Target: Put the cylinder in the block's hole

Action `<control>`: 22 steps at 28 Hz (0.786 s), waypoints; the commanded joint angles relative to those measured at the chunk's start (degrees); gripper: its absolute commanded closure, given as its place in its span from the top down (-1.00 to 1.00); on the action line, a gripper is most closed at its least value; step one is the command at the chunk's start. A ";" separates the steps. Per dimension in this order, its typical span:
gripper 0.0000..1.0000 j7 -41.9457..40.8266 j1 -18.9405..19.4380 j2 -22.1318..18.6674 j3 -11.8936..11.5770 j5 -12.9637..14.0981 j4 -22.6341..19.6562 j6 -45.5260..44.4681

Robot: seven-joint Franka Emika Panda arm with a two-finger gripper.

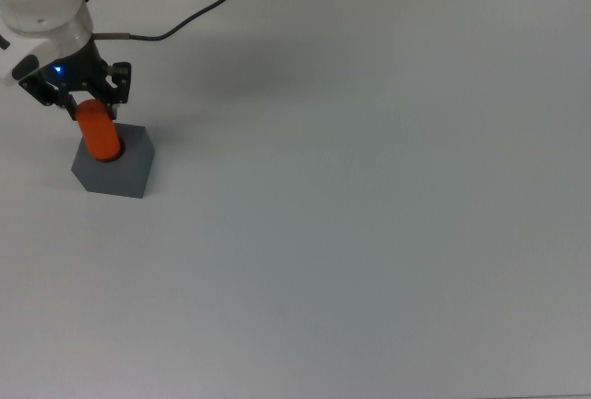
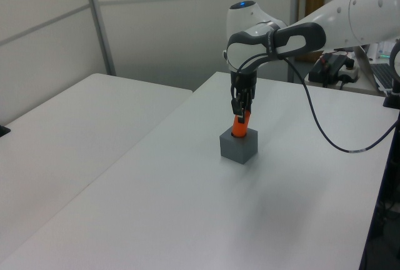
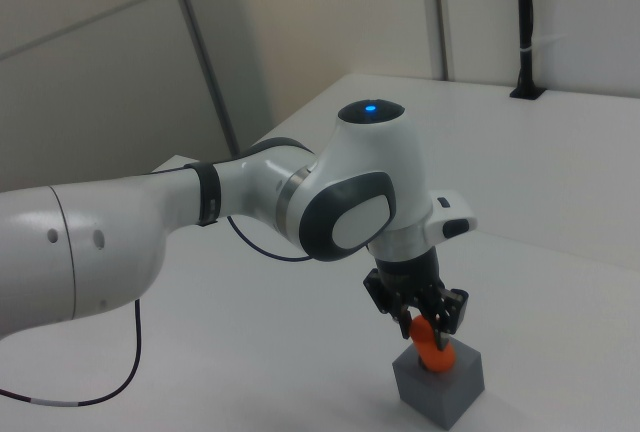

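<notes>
Block: I see the grey block (image 1: 113, 166) sitting on the white desk (image 1: 369, 187), and it is my landmark.
Cylinder: the orange cylinder (image 1: 98, 133) stands on end with its bottom in the block's top hole; its upper part pokes up, leaning a bit.
Tool: my tool (image 1: 85, 102) is right above the block, pinching the cylinder's top.
Key line-up: cylinder's long way points down into the block, so I think I must push straight down.
Arm: it bends over the block, wrist pointing down.

Bright orange cylinder (image 1: 98, 135), dark slate-grey block (image 1: 117, 171), plain white desk (image 1: 369, 187). My claw (image 1: 81, 101) is black, my arm (image 3: 230, 207) is white with grey joints and a blue light, black cable (image 2: 325, 129).
</notes>
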 commanded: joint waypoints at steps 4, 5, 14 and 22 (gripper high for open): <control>-0.87 -0.77 -0.26 0.79 -0.06 1.03 0.37 1.36; -0.76 -1.04 -0.17 0.97 0.02 0.94 0.28 1.27; 1.00 -0.42 0.00 0.09 0.20 1.20 1.86 0.39; 1.00 0.19 0.27 -2.98 0.64 1.47 7.65 -7.24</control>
